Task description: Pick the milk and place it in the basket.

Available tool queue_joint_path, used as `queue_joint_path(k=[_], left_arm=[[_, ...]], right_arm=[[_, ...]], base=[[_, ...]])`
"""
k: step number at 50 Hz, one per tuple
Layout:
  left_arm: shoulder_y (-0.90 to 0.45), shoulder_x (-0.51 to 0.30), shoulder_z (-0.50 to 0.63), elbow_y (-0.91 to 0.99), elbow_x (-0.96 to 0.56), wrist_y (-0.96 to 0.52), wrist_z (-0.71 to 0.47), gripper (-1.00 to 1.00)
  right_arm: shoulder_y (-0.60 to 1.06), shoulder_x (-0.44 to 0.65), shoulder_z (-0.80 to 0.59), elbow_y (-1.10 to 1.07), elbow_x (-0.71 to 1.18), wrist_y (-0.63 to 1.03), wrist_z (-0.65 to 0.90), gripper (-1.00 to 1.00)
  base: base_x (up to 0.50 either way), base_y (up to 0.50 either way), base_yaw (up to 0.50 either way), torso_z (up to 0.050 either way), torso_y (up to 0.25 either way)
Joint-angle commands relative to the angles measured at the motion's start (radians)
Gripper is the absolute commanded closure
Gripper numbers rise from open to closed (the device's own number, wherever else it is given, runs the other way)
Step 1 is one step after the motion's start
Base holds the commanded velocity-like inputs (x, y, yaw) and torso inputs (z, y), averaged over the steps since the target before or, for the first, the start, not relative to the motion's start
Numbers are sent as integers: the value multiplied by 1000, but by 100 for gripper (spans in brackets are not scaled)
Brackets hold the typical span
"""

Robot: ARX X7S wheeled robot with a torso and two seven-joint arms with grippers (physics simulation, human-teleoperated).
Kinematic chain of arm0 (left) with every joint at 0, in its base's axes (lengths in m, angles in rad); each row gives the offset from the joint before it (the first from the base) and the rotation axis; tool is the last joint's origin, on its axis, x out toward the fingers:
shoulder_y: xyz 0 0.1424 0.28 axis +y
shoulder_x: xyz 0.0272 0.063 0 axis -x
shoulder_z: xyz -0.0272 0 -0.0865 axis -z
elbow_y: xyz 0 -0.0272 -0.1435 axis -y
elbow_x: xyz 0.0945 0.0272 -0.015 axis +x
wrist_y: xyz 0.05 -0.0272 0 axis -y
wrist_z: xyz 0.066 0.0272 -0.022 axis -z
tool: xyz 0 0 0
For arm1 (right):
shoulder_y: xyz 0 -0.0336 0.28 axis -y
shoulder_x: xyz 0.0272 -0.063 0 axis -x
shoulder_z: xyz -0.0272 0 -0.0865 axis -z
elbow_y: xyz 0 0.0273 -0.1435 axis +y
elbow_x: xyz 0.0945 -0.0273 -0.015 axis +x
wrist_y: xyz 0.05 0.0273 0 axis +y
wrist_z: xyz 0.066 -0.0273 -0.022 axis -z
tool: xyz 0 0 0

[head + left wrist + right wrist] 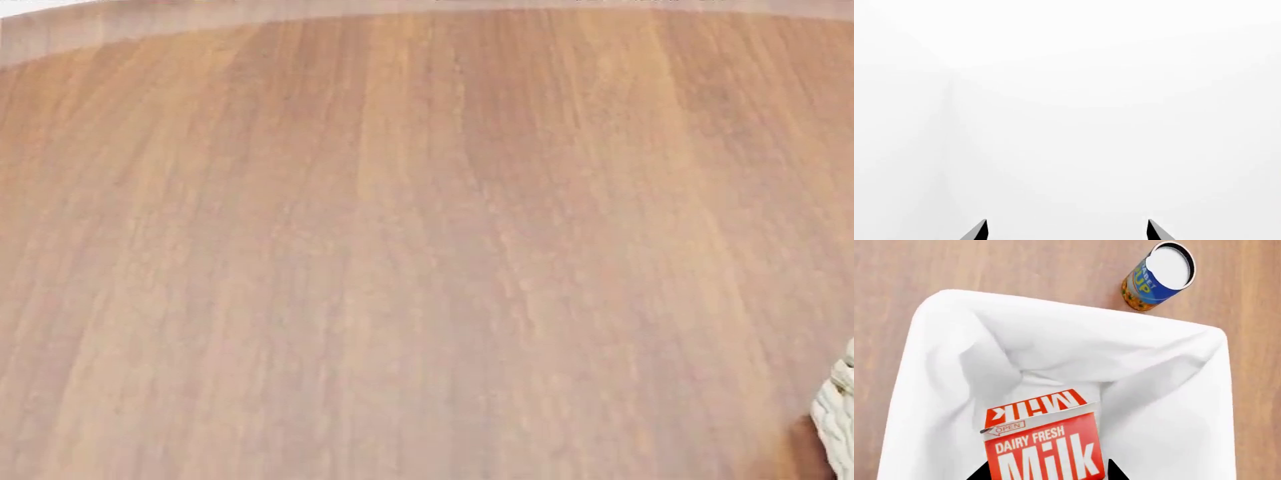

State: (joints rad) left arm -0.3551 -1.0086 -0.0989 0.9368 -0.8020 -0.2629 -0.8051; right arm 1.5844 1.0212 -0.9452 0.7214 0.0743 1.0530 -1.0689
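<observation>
Red-and-white milk (1044, 450), white-lined basket (941, 355)

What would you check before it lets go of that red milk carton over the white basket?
1. Red-topped gable milk carton between right gripper fingertips: ok.
2. Carton above the white cloth-lined basket: ok.
3. Liner below free of other items: ok.
4. Blue-and-orange soup can stands outside the rim: ok.
5. Drop height: cannot tell.
6. Left gripper open, only white in view: ok.
</observation>
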Motion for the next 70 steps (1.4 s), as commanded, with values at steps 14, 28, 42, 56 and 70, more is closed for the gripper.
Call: queue_joint_path(k=[14, 28, 42, 56, 70], left_arm=[[22, 25, -36, -4, 18, 13, 10, -100], [24, 21, -37, -3, 14, 14, 6, -100], [16, 17, -36, -5, 9, 13, 2, -100], [13, 17, -29, -7, 11, 15, 3, -100], [26, 16, -37, -7, 13, 20, 1, -100]], right_arm=[[-49, 17, 29, -60, -8, 0, 6, 100], [-153, 53, 81, -129, 55, 32, 59, 100], [-156, 43, 88, -114, 58, 19, 72, 100], [-147, 33, 98, -98, 55, -7, 87, -100], [-141, 37, 95, -108, 53, -6, 81, -100]], base=[[0, 0, 0, 0, 0], [0, 0, 0, 0, 1], [0, 0, 0, 0, 1], [0, 0, 0, 0, 1], [0, 0, 0, 0, 0]])
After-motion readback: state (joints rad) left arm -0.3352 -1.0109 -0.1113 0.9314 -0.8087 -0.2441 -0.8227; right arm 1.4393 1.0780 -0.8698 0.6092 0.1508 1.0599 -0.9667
